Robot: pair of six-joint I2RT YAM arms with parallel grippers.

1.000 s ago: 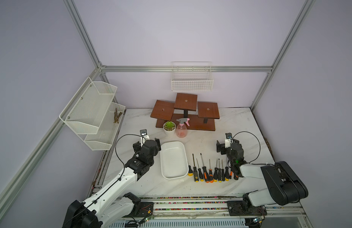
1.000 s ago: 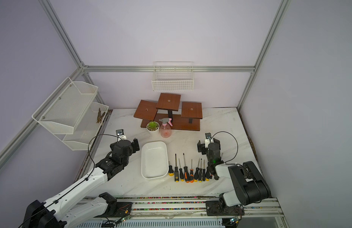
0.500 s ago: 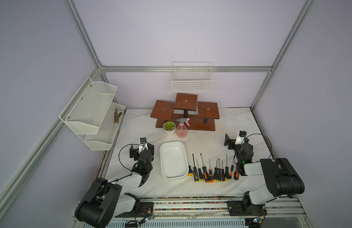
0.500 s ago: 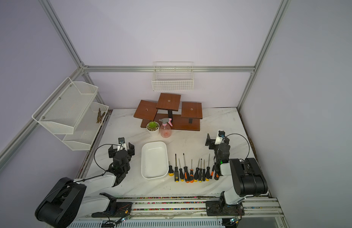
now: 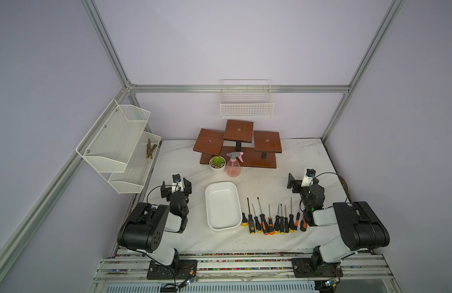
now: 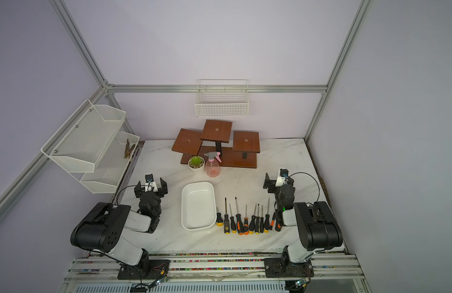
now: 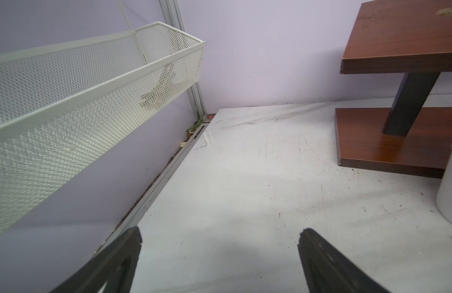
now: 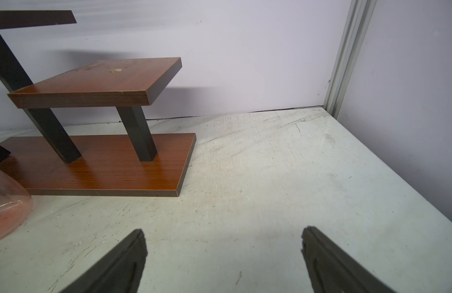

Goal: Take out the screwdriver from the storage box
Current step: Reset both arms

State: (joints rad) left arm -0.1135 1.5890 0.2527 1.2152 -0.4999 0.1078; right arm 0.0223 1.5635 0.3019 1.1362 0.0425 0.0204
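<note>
The white, glossy, shallow plastic storage box [image 5: 222, 205] lies in the lower middle of both top views, and I see nothing inside it. The screwdrivers [image 5: 270, 222], with black, orange and yellow handles, lie in one row on the white marble-like table [image 5: 270, 182], just to the right of the storage box in the frame. The nearest handle is close to the rim; I cannot tell if it touches.

So I judge that the taking out is done, and my step now is only to rest safely. To do this well, I should hold both arms folded low near my base. I should not swing the right arm over the row, because it stands very near the last handles and one push could roll them.

My left claw [image 7: 219, 236] is fully open, its two dark fingers far apart over bare table, and it holds nothing. My right claw [image 8: 223, 234] is open equally wide. It is empty too and touches nothing.
</note>
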